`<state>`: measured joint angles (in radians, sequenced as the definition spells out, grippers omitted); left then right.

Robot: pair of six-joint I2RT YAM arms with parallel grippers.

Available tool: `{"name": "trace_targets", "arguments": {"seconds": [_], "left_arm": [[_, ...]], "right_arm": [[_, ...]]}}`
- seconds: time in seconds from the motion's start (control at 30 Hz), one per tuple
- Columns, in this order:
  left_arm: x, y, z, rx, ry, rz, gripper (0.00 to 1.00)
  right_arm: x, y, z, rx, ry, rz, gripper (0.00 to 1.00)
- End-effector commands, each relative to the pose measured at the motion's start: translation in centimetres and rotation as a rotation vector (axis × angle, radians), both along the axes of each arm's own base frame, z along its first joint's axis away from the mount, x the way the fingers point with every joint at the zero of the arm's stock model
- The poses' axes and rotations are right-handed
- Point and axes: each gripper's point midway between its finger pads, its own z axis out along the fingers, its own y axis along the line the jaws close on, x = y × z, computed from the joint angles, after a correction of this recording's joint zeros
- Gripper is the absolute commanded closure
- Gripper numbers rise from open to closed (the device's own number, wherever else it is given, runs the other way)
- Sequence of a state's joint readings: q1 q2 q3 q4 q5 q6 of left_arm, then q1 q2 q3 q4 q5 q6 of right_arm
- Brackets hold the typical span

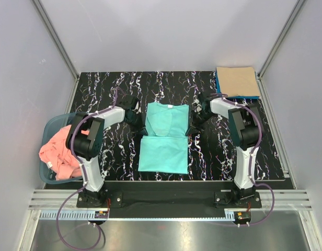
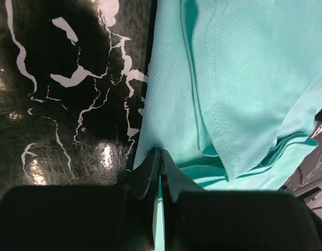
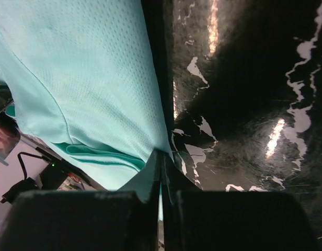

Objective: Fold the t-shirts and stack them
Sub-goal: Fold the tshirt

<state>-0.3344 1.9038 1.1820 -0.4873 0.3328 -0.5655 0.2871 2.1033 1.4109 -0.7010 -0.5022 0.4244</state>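
Note:
A turquoise-green t-shirt (image 1: 163, 138) lies in the middle of the black marbled table, sleeves folded in, its upper half lifted slightly. My left gripper (image 1: 138, 124) is shut on its left edge; in the left wrist view the cloth (image 2: 229, 78) runs between the closed fingertips (image 2: 160, 154). My right gripper (image 1: 192, 125) is shut on its right edge; the right wrist view shows the cloth (image 3: 88, 78) pinched at the fingertips (image 3: 162, 156). A salmon pink t-shirt (image 1: 59, 151) lies crumpled in the basket. A tan-beige t-shirt (image 1: 236, 81) lies folded on a blue one (image 1: 244, 96) at the far right.
A blue-grey plastic basket (image 1: 50, 130) stands at the table's left edge beside the left arm. The folded stack sits in the far right corner. Grey walls enclose the table on three sides.

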Motion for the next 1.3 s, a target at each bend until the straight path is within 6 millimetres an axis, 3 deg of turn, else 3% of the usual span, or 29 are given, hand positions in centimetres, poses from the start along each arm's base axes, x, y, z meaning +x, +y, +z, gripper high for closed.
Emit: {"name": "trace_targets", "arguments": {"seconds": [0.0,0.23,0.33,0.43,0.47,0.57,0.6,0.67,0.7,0.73,0.8,0.83,0.87,0.93,0.97,1.07,1.1,1.27], "left_arm": [[-0.6,2.6,-3.2,0.140,0.032,0.017,0.96],[-3.2,3.9,-1.4,0.163,0.002,0.025,0.96],[-3.8,3.9,0.4,0.149,-0.037,0.035,0.87],[-3.4,4.0,2.6,0.145,-0.089,0.058,0.63],[-3.4,4.3,3.5,0.154,-0.108,0.065,0.45],[-3.3,4.9,5.6,0.179,-0.154,0.076,0.32],[-3.3,5.3,5.9,0.189,-0.165,0.077,0.29],[-4.2,6.4,6.4,0.231,-0.168,0.095,0.28],[-4.7,6.7,6.5,0.239,-0.163,0.111,0.28],[-5.8,7.1,6.6,0.241,-0.158,0.126,0.29],[-7.9,7.2,6.3,0.216,-0.112,0.168,0.34],[-8.8,7.0,7.2,0.184,-0.130,0.186,0.38],[-11.2,6.5,5.9,0.171,-0.065,0.207,0.40],[-13.3,5.5,6.4,0.119,-0.072,0.217,0.47],[-15.6,4.8,5.1,0.115,-0.017,0.228,0.48],[-18.3,3.5,4.6,0.054,0.023,0.295,0.57],[-19.5,3.8,3.4,0.060,0.052,0.308,0.57],[-21.4,3.3,1.8,0.002,0.101,0.387,0.52]], "right_arm": [[0.0,-2.0,-1.4,-0.089,-0.032,0.011,1.00],[0.6,-3.2,0.9,-0.149,-0.109,0.042,1.00],[0.6,-3.4,2.6,-0.152,-0.142,0.042,0.98],[-0.1,-3.6,4.3,-0.146,-0.161,0.040,0.88],[-0.4,-3.6,5.3,-0.135,-0.175,0.036,0.84],[-2.9,-3.1,6.4,-0.077,-0.161,0.038,0.74],[-4.6,-3.1,5.6,-0.066,-0.121,0.037,0.70],[-6.3,-2.4,6.5,-0.004,-0.125,0.042,0.59],[-8.4,-2.3,5.6,0.004,-0.076,0.048,0.55],[-9.2,-1.7,6.3,0.049,-0.087,0.057,0.51],[-12.1,-1.1,5.6,0.078,-0.030,0.060,0.47],[-12.6,-0.4,6.3,0.121,-0.054,0.064,0.46],[-14.0,-0.4,5.5,0.128,-0.024,0.058,0.45],[-15.3,0.6,6.0,0.177,-0.005,0.037,0.45],[-15.9,0.7,5.3,0.189,0.001,0.026,0.46],[-17.0,1.3,4.9,0.218,0.017,-0.009,0.49],[-17.3,1.4,4.9,0.224,0.031,-0.026,0.50],[-18.3,1.8,3.7,0.240,0.055,-0.058,0.52]]}}
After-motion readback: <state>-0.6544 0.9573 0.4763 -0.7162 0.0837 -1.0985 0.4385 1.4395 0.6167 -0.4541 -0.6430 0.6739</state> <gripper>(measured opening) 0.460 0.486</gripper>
